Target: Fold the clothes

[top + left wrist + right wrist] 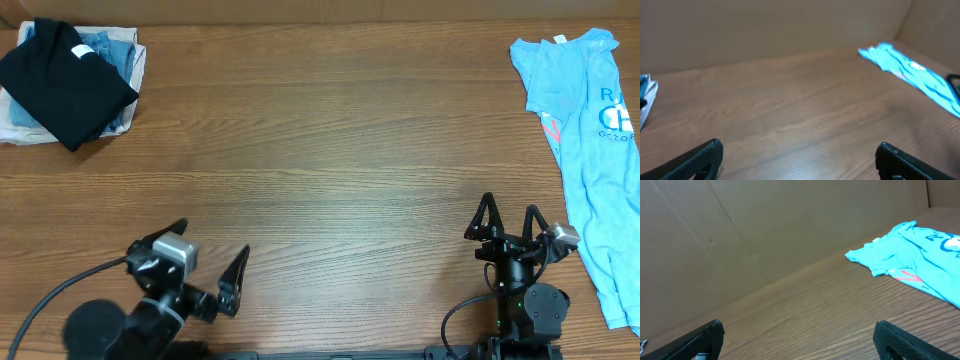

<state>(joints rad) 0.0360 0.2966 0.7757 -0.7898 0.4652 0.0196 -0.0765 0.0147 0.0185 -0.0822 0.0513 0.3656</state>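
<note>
The black T-shirt lies folded, its small white neck label showing, on top of a pile at the far left corner of the table. It just shows at the left edge of the left wrist view. My left gripper hovers near the front edge at the left, open, with only bare wood between its fingers. My right gripper stands near the front edge at the right, also open and empty. Both are far from the black T-shirt.
A light blue printed T-shirt lies spread along the right edge, just right of my right gripper; the wrist views show it too. Under the black T-shirt sit blue and pale folded clothes. A cardboard wall backs the table.
</note>
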